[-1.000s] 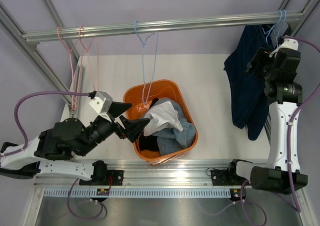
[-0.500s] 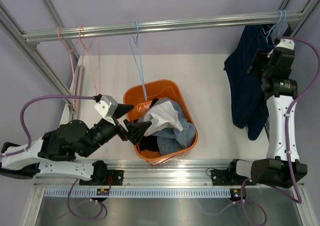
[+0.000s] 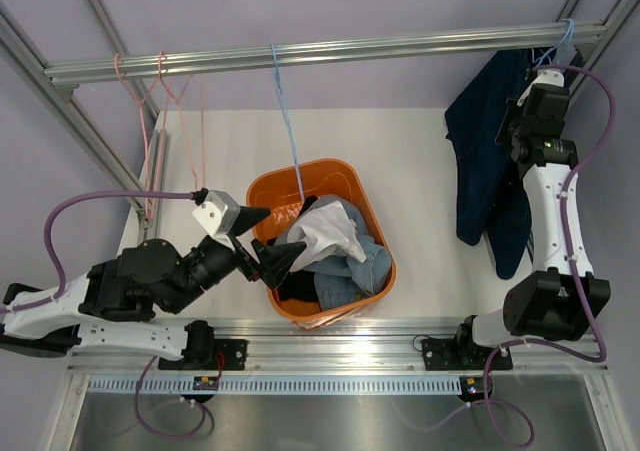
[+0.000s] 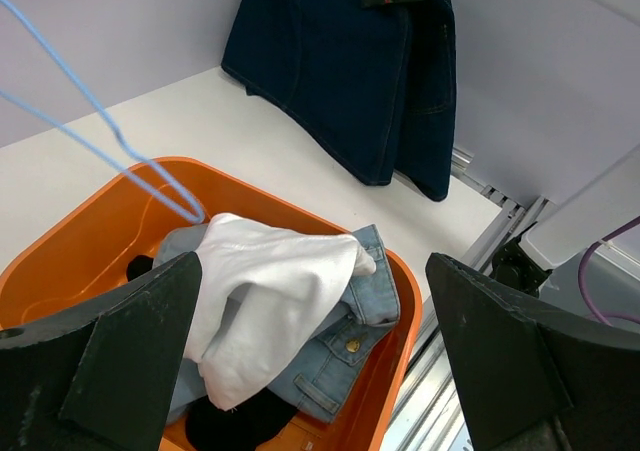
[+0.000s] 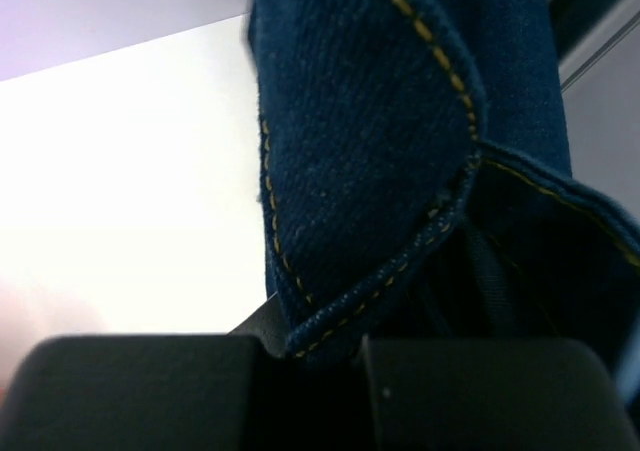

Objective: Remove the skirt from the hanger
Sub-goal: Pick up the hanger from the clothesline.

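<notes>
A light-blue denim garment (image 3: 365,266) (image 4: 340,321) lies crumpled in an orange basket (image 3: 262,193) (image 4: 90,226), partly under a white cloth (image 3: 325,233) (image 4: 265,271). Pink wire hangers (image 3: 152,141) hang bare from the rail at the far left. My left gripper (image 3: 264,240) (image 4: 312,366) is open wide over the basket's near-left side, holding nothing. High at the far right, my right gripper (image 3: 521,121) (image 5: 330,349) is shut on a fold of the dark navy skirt (image 3: 480,171) (image 5: 370,121) that hangs from the rail.
A light-blue wire hanger (image 3: 288,111) (image 4: 100,136) dangles from the rail (image 3: 330,49) down to the basket. More light-blue hangers (image 3: 560,39) hold the navy skirt. A black garment (image 4: 230,426) lies at the basket's bottom. Frame posts stand at both sides.
My right gripper moved down and closed on the navy skirt, pulling it slightly. The middle light-blue hanger swung. My left gripper shifted only a little.
</notes>
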`<state>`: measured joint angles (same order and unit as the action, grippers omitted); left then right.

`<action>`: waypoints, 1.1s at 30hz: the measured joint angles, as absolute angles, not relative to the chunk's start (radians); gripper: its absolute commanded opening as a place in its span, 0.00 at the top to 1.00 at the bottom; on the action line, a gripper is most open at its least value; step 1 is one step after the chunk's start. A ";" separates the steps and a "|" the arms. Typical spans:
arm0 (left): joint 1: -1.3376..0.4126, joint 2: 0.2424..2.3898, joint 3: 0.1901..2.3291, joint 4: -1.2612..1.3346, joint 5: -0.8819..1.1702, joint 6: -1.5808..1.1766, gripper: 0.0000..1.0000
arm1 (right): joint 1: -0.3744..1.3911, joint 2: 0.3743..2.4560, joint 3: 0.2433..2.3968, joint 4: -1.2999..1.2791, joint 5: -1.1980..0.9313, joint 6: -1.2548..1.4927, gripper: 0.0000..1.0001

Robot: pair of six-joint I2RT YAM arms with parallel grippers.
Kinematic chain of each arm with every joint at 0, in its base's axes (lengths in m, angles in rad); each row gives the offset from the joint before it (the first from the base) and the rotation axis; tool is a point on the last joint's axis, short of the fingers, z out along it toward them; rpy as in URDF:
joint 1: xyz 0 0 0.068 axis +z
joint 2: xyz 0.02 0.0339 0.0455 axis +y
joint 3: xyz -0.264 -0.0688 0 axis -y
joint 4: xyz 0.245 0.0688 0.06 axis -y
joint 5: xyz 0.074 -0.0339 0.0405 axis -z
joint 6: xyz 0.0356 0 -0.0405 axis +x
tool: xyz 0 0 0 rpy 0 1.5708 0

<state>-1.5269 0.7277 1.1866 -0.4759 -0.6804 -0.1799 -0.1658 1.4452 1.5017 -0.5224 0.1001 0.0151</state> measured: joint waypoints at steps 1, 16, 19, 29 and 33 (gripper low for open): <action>-1.527 0.730 1.187 -0.476 -0.680 -0.180 0.01 | -0.163 1.440 1.509 -0.531 0.088 0.015 1.00; -1.527 0.770 1.198 -0.490 -0.657 -0.246 0.01 | -0.159 1.285 1.628 -0.736 -0.182 -0.013 1.00; -1.527 0.768 1.198 -0.496 -0.652 -0.262 0.01 | -0.157 1.214 1.602 -0.662 -0.220 -0.041 1.00; -1.527 0.771 1.205 -0.502 -0.638 -0.281 0.01 | -0.157 1.188 1.570 -0.665 -0.307 -0.047 1.00; -1.527 0.820 1.277 -0.507 -0.636 -0.264 0.01 | -0.148 1.156 1.566 -0.726 -0.374 -0.029 1.00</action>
<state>-1.5269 0.8200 1.2770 -0.5072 -0.6361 -0.2642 -0.1482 1.1564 1.5658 -0.7258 -0.3744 -0.0292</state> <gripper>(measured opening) 0.987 0.078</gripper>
